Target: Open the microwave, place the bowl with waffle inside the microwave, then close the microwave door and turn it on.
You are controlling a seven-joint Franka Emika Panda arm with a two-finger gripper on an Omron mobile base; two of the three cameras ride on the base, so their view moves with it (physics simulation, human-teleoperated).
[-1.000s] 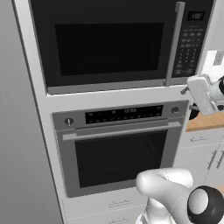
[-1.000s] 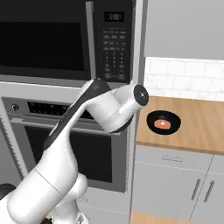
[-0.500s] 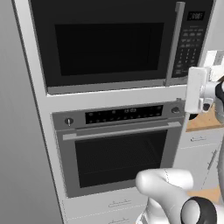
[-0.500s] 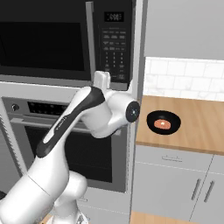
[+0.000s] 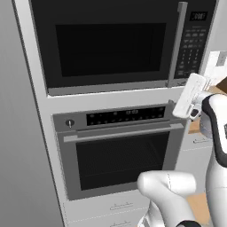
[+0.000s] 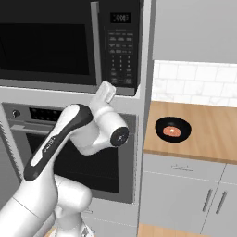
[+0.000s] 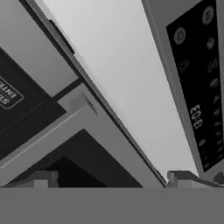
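Cabinet face: tool [image 5: 191, 95] below microwave [image 5: 119, 42]

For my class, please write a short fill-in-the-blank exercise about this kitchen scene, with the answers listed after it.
1. The microwave door is ____.
2. The microwave sits directly ____ the oven.
3. The black bowl rests on the wooden ____.
4. The handle on the microwave door runs ____.

Answers: closed; above; counter; vertically

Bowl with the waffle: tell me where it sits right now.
In the right base view the bowl sits on the wooden counter, right of the oven column, below the white tiled wall and lower right of the microwave keypad.
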